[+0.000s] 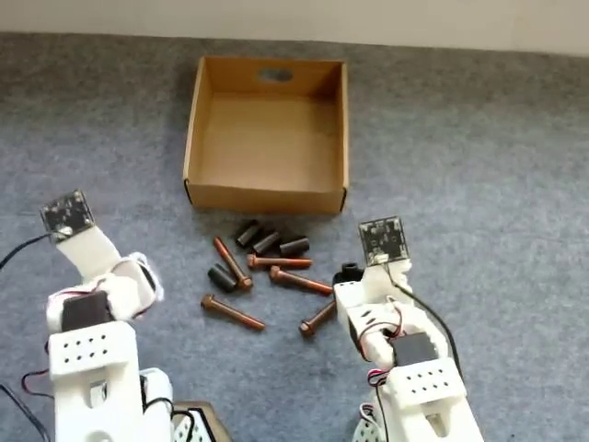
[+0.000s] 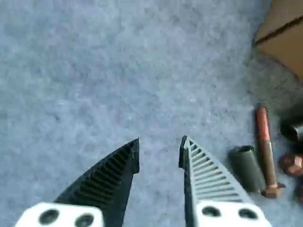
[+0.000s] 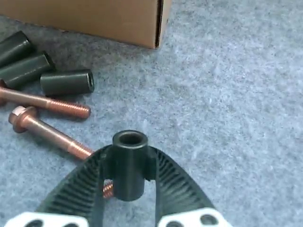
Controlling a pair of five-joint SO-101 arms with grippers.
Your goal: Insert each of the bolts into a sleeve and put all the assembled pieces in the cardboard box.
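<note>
Right tool (image 3: pixel 128 158) is clamped on one black sleeve (image 3: pixel 129 175), held upright, right of centre in the high view. Left tool (image 2: pixel 158 152) is open over bare surface (image 2: pixel 94 71) at lower left. Bolts (image 1: pixel 302 282) and loose sleeves (image 1: pixel 294 246) lie mid-frame, just below the cardboard box (image 1: pixel 267 197).

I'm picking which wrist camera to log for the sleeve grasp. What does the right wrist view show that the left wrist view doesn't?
Right wrist view, not the left: the right gripper shut on an upright black sleeve, with three loose sleeves and two bolts lying near it. Left wrist view, not the right: the left gripper open and empty over the carpet, a lone sleeve lying beside a long bolt. Both: a corner of the cardboard box and the carpet.
</note>
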